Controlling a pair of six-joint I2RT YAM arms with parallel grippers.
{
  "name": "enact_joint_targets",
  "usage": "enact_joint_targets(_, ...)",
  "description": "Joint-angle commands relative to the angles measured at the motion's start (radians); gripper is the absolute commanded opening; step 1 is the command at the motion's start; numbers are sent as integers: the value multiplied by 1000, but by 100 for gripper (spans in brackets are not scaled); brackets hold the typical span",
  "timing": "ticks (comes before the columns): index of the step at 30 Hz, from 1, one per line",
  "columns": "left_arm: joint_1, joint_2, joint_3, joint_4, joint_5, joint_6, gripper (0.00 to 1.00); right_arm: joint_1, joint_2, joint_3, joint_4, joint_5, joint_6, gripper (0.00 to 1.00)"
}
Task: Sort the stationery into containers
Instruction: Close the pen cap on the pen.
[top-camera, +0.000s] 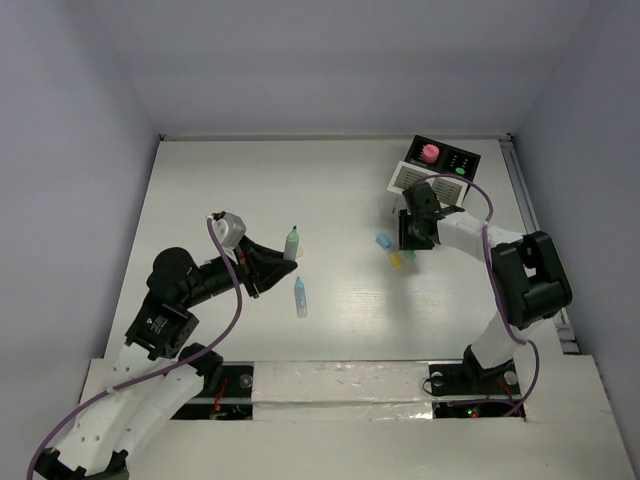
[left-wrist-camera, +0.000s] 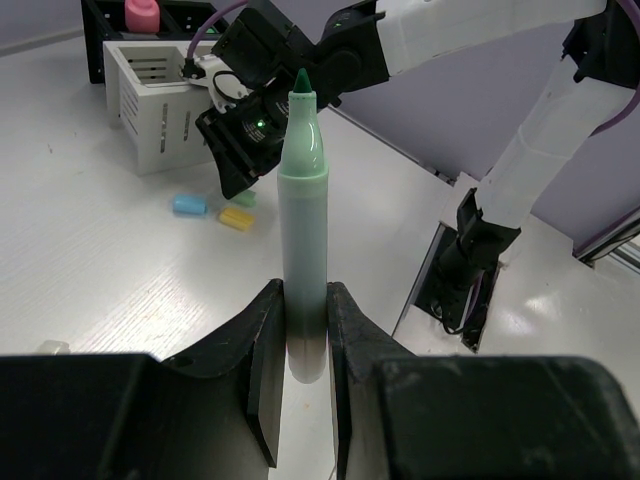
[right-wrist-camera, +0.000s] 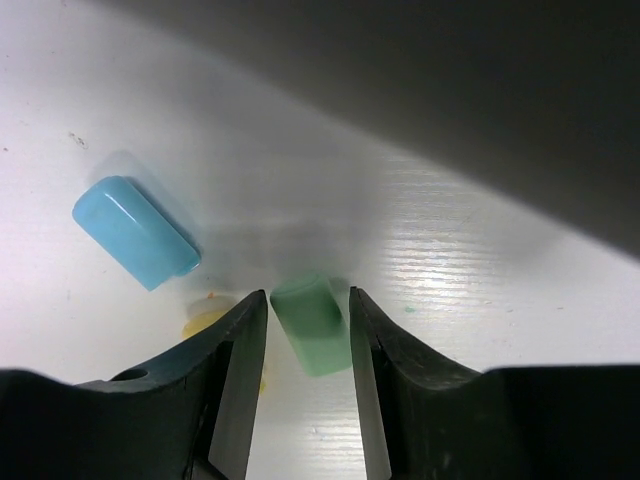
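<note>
My left gripper (top-camera: 278, 256) is shut on the lower end of a pastel green pen (top-camera: 291, 243) and holds it above the table; in the left wrist view the pen (left-wrist-camera: 302, 200) stands up between the fingers (left-wrist-camera: 265, 340). My right gripper (top-camera: 412, 243) is open and low over the table, its jaws on either side of a small green cap (right-wrist-camera: 312, 325) with small gaps. A blue cap (right-wrist-camera: 135, 232) and a yellow cap (right-wrist-camera: 203, 323), partly hidden by a finger, lie beside it. A pastel blue pen (top-camera: 300, 297) lies on the table.
The white slatted box (top-camera: 410, 177) joins a black box (top-camera: 462, 162) at the back right, with a pink-capped bottle (top-camera: 429, 153) in it. A small white piece (left-wrist-camera: 50, 347) lies near my left gripper. The table's right edge runs close to the boxes.
</note>
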Motion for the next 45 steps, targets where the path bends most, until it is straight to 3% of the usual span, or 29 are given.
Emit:
enact_joint_targets(1,4,-1,2,42,-1,11,0,10,-1,-23,-77,-1,9,45)
enact_joint_targets(8,4,4,0,36,-6,12,0,10,42,-11,-83,-11,6,37)
enact_joint_targets(13,4,7,0,36,-4,12,0,10,7,-23,-94,3,4,18)
enact_joint_targets(17,4,14,2,37,-1,12,0,10,-67,-26,-106,54,9,15)
enact_joint_targets(26,4,39,-4,40,14,5,0,98,-427,-28,-6,23,58,13)
enact_joint_targets(32,4,67,-10,40,19,2,0,360,-538,14,219,81,262,14)
enact_joint_targets(34,4,79,-10,36,11,5,0,470,-535,35,345,172,306,14)
enact_joint_targets(41,-5,122,-4,-13,-91,19,0,711,-414,159,636,481,245,14)
enact_joint_targets(45,-5,140,-1,-29,-125,23,0,753,-360,187,715,558,197,13)
